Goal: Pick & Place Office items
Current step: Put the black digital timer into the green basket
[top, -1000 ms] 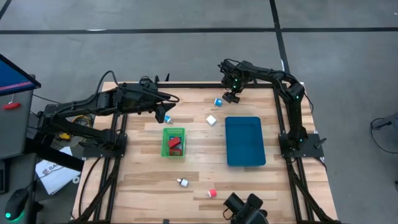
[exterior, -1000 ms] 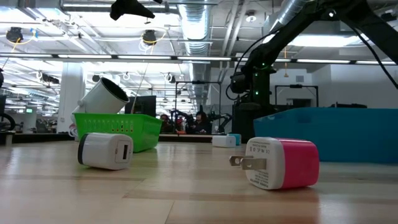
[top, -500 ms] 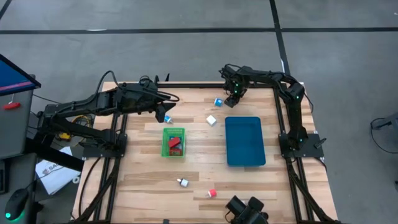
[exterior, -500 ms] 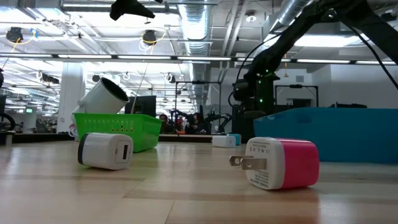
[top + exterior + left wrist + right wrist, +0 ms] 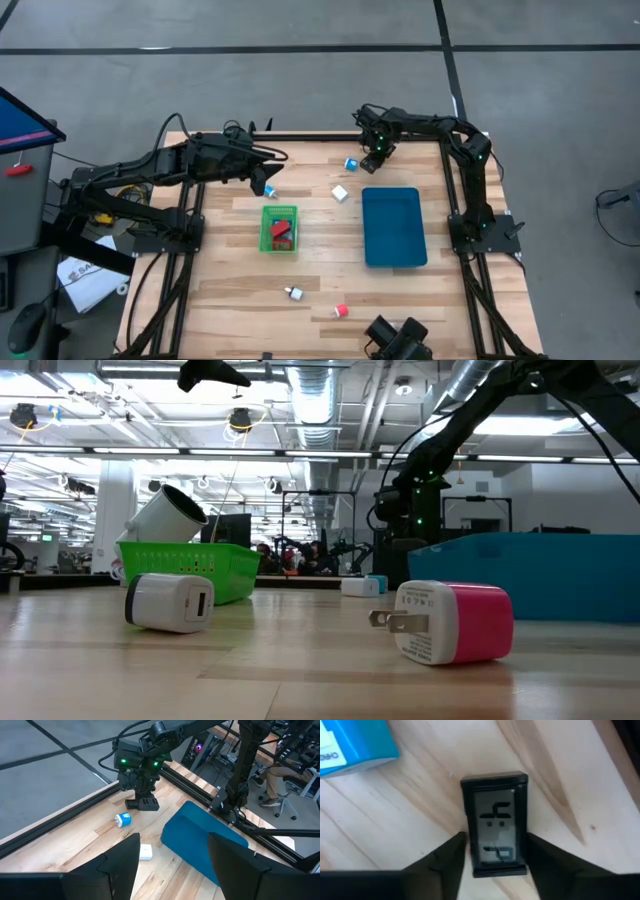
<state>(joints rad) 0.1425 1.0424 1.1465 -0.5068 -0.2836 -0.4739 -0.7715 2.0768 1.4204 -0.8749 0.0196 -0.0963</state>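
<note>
My right gripper (image 5: 377, 156) points down at the table's far edge, shut on a small black block (image 5: 495, 820) that lies on the wood. Beside it lie a blue block (image 5: 351, 163) and a white block (image 5: 340, 192). My left gripper (image 5: 172, 870) hangs open high over the table's left part, with nothing between its fingers. The green tray (image 5: 279, 228) holds red and black items. A white charger (image 5: 170, 602) and a pink one (image 5: 450, 622) lie near the front edge. The tray hides what the tilted white cylinder (image 5: 170, 512) rests on. My right gripper pinches the black block by its two long sides (image 5: 469, 845) between the two fingers, near one end. The fingers come from above, pointing down, and lie along its length. The block lies flat on the table.
The dark blue tray (image 5: 393, 227) lies right of centre, just nearer than the right gripper. A black frame rail (image 5: 65, 820) runs along the far edge. Bare wood lies between the two trays and along the front.
My right gripper has sunk toward the table at the far edge and its fingers have shut on the black block, which has stayed on the wood.
</note>
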